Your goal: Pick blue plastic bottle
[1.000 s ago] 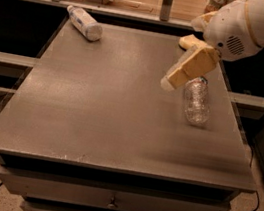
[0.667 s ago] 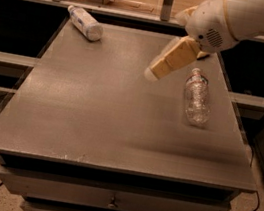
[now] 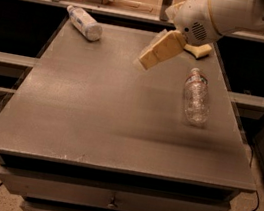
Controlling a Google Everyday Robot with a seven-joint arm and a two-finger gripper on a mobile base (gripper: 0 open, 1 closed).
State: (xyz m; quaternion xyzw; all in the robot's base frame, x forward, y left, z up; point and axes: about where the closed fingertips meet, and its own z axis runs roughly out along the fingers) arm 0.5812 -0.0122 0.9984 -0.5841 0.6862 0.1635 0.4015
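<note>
The blue plastic bottle (image 3: 85,23) lies on its side at the far left corner of the grey table (image 3: 94,116), pale with a whitish speckled label and its cap pointing to the far left. My gripper (image 3: 174,57) hangs above the far middle of the table, to the right of that bottle and well apart from it. It is open and holds nothing. One tan finger (image 3: 156,52) points down to the left.
A clear crinkled bottle (image 3: 197,96) with a red-white neck label lies on its side at the right of the table, nearer the front than the gripper. A rail and glass partition (image 3: 113,10) run behind the table's far edge. Drawers (image 3: 110,200) sit under the front edge.
The gripper has moved left, from above the clear bottle to above the far middle of the table. Both bottles have stayed where they were.
</note>
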